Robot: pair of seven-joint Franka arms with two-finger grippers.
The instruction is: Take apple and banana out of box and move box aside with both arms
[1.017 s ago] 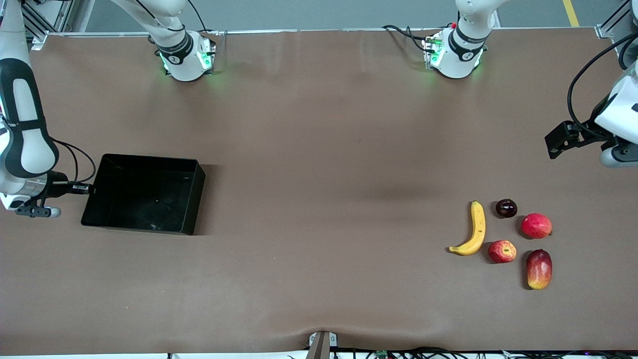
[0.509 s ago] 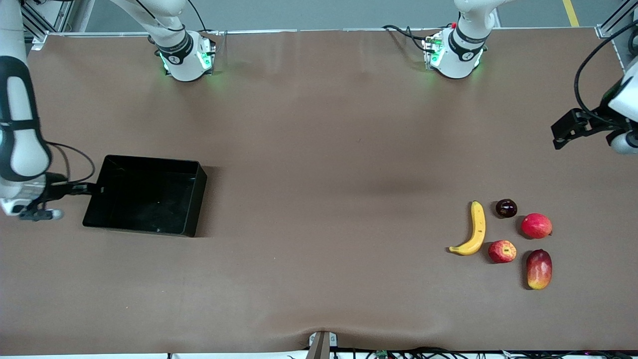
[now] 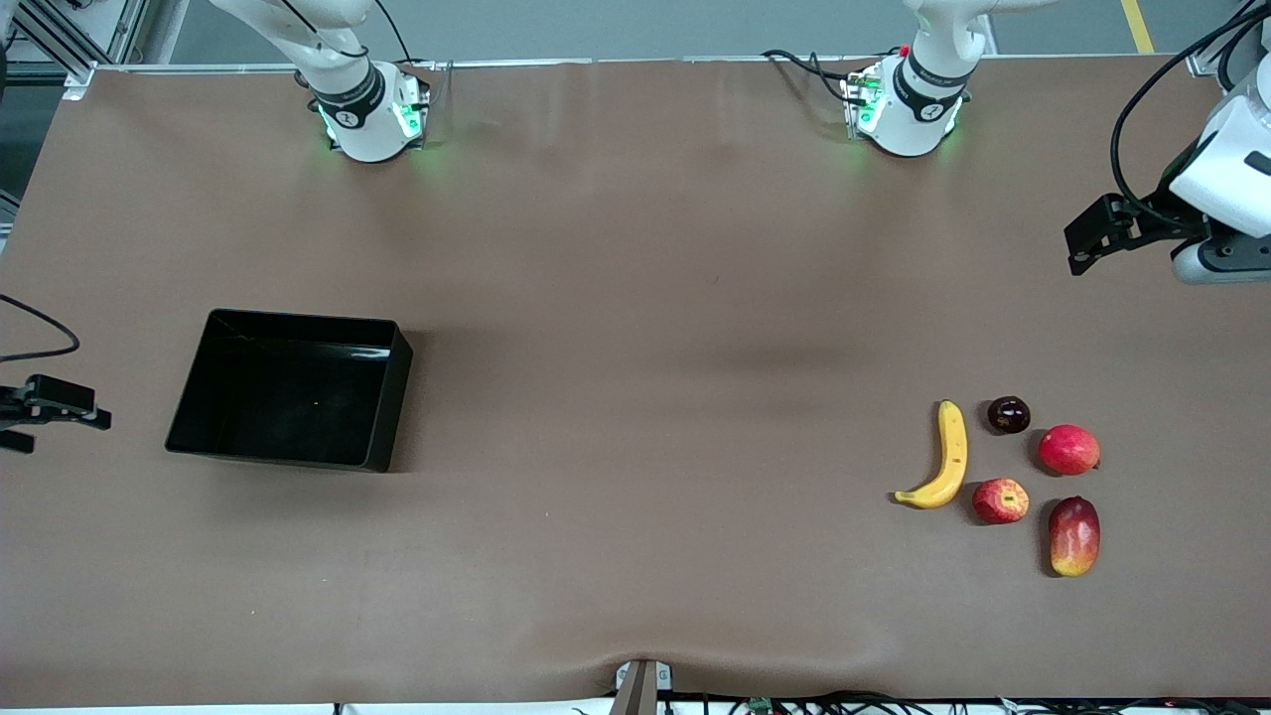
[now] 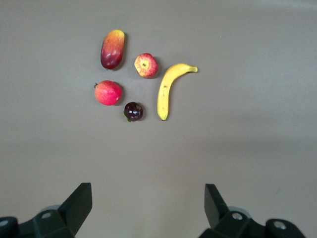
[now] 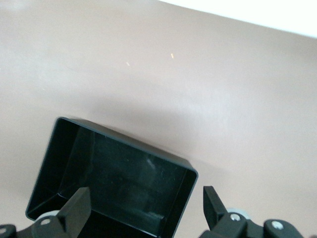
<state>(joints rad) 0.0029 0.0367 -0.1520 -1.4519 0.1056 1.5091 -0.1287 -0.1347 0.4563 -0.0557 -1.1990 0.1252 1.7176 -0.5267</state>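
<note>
The black tray [image 3: 395, 397] lies empty toward the right arm's end of the table. My right gripper [image 3: 62, 409] is open and empty beside it, at the table's edge; in the right wrist view its fingers [image 5: 77, 208] frame the tray [image 5: 119, 178]. The banana [image 3: 945, 459] and the apple [image 3: 1000, 500] lie side by side toward the left arm's end. My left gripper [image 3: 1090, 236] is open and empty, up over bare table there. The left wrist view shows its fingers [image 4: 79, 203] wide apart, well clear of the banana [image 4: 167, 91] and apple [image 4: 146, 65].
A dark plum [image 3: 1008, 414], another round red fruit [image 3: 1068, 449] and a red-yellow mango [image 3: 1073, 535] lie beside the banana and apple. Brown table cloth stretches between the tray and the fruits. A small bracket [image 3: 640, 685] sits at the table's near edge.
My right gripper has let go of the tray's end wall and drawn back to the table's edge. The tray shifted slightly. My left gripper has swung a little toward the table's middle.
</note>
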